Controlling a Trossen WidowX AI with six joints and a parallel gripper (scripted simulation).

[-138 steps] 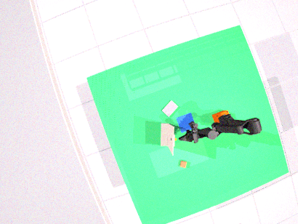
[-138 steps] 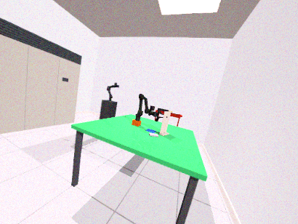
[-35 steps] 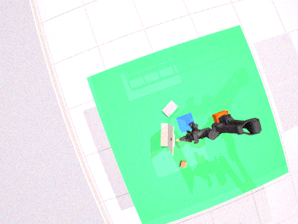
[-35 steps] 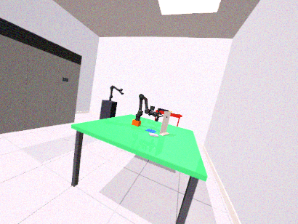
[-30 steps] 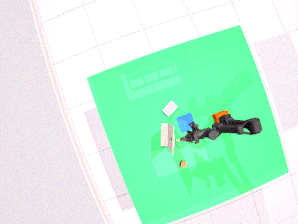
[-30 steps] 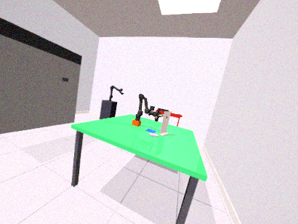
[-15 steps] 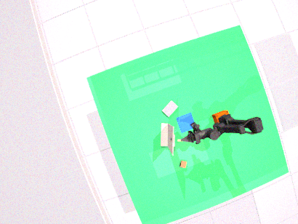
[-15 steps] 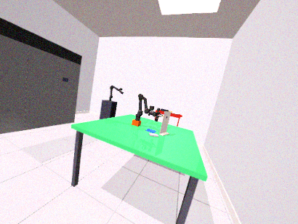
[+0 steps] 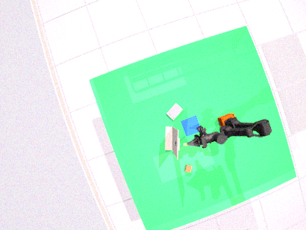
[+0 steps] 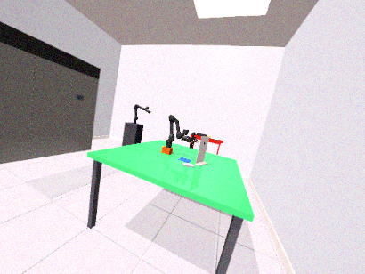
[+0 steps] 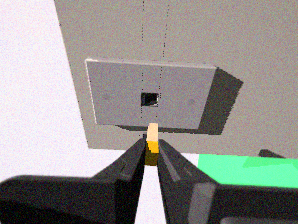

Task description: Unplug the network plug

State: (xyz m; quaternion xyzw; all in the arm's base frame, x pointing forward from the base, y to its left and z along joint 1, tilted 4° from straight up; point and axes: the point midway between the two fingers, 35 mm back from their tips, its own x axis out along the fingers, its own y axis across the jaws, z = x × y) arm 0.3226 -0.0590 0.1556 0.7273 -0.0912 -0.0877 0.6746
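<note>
The upright panel (image 9: pixel 175 143) (image 10: pixel 201 153) (image 11: pixel 220 30) stands on the table. Its socket plate (image 11: pixel 117 82) has an empty dark socket opening (image 11: pixel 149 99). The plug (image 11: pixel 152 133) (image 9: pixel 185 144) is pale on its front and orange-yellow nearer the fingers. My gripper (image 11: pixel 151 144) (image 9: pixel 189 144) (image 10: pixel 196 141) is shut on the plug, in front of the panel. In the wrist view the plug appears just below the opening, out of the socket. The tab is too small to make out. The marked square (image 9: pixel 190 125) (image 10: pixel 184 159) is blue and lies flat beside my forearm, with no plug in it.
A white flat block (image 9: pixel 175 111) (image 10: pixel 188 165) lies beyond the blue square. A small orange block (image 9: pixel 188 169) lies on the other side of the gripper. The arm's orange base (image 9: pixel 226 119) (image 10: pixel 166 150) stands behind. The panel's foot (image 9: pixel 169 138) extends behind it.
</note>
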